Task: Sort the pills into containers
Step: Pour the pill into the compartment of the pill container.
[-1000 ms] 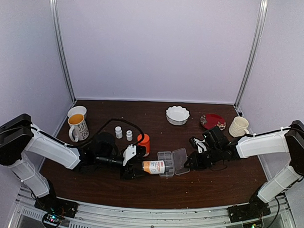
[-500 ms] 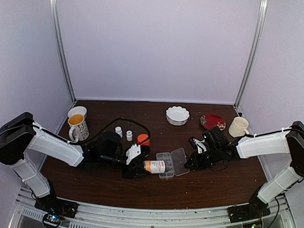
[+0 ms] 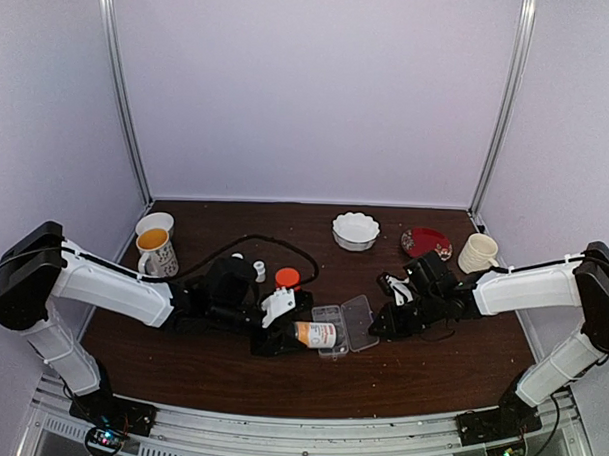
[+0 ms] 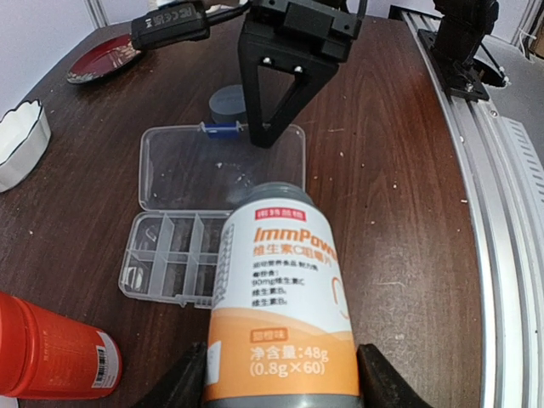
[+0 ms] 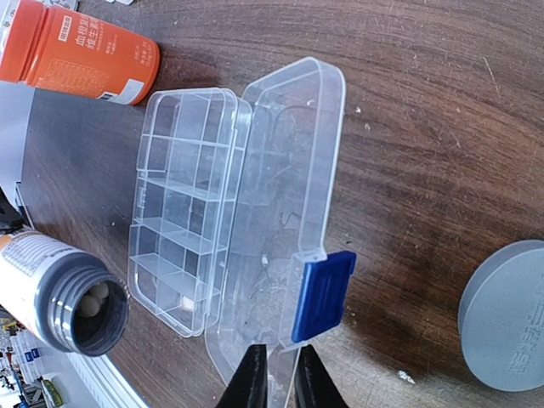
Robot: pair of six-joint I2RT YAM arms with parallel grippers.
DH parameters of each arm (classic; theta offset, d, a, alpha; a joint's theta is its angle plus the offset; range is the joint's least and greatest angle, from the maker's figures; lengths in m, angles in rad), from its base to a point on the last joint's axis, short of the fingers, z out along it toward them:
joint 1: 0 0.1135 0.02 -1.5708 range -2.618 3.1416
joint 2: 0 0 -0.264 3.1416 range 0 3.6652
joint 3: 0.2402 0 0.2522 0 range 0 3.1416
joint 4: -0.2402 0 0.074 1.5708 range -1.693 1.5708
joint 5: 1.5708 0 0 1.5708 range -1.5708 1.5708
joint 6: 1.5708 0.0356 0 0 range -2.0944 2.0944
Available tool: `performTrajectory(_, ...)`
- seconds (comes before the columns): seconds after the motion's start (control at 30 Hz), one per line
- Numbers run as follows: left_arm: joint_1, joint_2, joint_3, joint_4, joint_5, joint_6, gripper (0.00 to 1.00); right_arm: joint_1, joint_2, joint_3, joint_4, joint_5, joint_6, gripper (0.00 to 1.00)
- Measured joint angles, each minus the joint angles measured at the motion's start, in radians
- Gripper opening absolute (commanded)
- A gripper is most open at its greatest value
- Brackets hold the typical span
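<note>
Over the counter, the left arm reached low toward the centre. Its pincer was clamped on an uncapped bottle lying sideways, mouth over the near edge of the organizer box. The right arm stretched inward, its pincer slightly open around the rim of the open lid. Pills sat inside the bottle's mouth.

Bright, even overhead light; soft shadows; wrist views sharp.
</note>
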Motion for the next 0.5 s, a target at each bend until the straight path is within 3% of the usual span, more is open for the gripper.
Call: performTrajectory(0.5,-0.01,0.007,0.0,-0.011,-0.014,0.001,0.0,0.002,0.0,0.0,-0.014,0.001,-0.002,0.12)
